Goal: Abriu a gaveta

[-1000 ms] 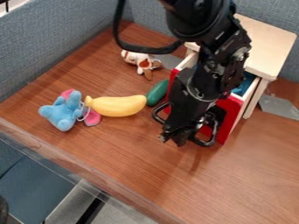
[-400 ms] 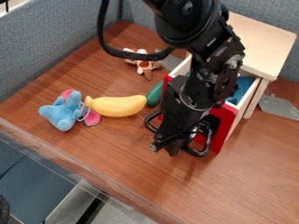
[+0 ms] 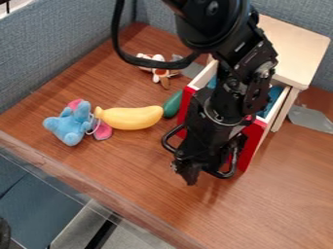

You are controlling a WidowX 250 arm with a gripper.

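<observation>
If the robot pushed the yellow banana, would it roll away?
The banana might rock or roll a little because its sides are round, but its curve may stop it going far. It looks smooth, so it could slip. Its thin end is beside the blue toy, so it may bump that.

The black arm (image 3: 240,80) comes in from the far side, a little right of the middle, through a bulky rounded joint (image 3: 211,29). Below it the arm bends and slants toward the near left, down through the wrist (image 3: 224,104) to the gripper (image 3: 187,176), its tip pointing downward. A thick black cable (image 3: 156,63) loops out along the arm's left side.
</observation>
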